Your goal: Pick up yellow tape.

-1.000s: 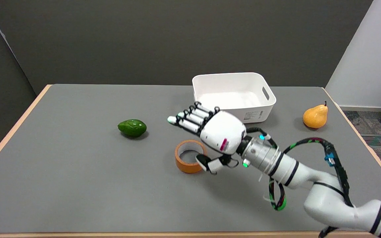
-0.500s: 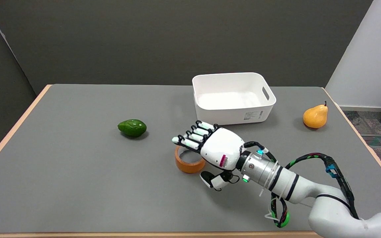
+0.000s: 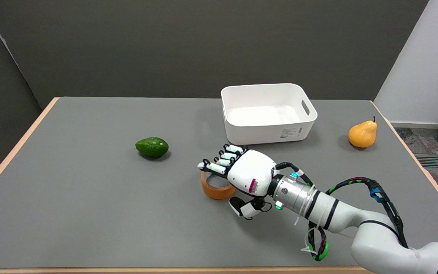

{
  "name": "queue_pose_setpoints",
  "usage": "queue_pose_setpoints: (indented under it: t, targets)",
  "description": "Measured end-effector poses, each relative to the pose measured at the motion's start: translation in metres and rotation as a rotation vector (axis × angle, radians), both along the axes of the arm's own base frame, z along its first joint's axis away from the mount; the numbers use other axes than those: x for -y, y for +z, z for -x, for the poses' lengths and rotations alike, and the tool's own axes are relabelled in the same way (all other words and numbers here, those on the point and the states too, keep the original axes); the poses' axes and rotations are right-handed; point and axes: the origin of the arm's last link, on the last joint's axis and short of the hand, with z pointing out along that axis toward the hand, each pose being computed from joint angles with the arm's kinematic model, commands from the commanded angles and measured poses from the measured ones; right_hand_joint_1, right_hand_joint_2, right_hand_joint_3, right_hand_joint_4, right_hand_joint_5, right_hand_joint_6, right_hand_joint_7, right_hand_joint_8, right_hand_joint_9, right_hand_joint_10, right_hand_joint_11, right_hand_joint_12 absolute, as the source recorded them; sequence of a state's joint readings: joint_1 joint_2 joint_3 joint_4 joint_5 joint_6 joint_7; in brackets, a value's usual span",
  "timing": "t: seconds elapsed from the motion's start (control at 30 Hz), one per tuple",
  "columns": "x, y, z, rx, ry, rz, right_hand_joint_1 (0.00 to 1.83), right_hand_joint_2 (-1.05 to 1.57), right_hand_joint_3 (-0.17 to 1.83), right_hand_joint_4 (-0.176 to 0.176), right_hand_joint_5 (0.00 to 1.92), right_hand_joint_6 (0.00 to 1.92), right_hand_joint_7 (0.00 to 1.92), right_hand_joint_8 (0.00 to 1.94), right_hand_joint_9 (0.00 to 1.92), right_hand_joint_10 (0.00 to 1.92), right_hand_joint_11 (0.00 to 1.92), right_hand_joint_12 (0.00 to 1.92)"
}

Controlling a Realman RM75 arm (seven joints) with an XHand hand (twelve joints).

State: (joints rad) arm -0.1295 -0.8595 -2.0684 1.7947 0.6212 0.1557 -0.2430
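Grey is the colour of the bench, and dark walls are seen behind it. The right hand is held low over the yellow tape, which lies flat on the bench directly under the spread fingers. The thumb is placed on the near side of the roll, apart from it. Nothing is grasped; the hand is released. An avocado is seen well to the left of the hand, a white bin just beyond it, and a pear far to its right.
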Motion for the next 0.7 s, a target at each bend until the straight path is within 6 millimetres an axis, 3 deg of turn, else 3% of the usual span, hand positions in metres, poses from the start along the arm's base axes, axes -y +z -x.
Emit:
queue_pose_setpoints:
  t: [0.7]
  targets:
    - [0.012,-0.004,0.021,0.050,-0.072,0.047,1.01,0.68,1.00,0.071,0.13,0.39,0.56,0.83,0.41,0.82,0.21,1.21]
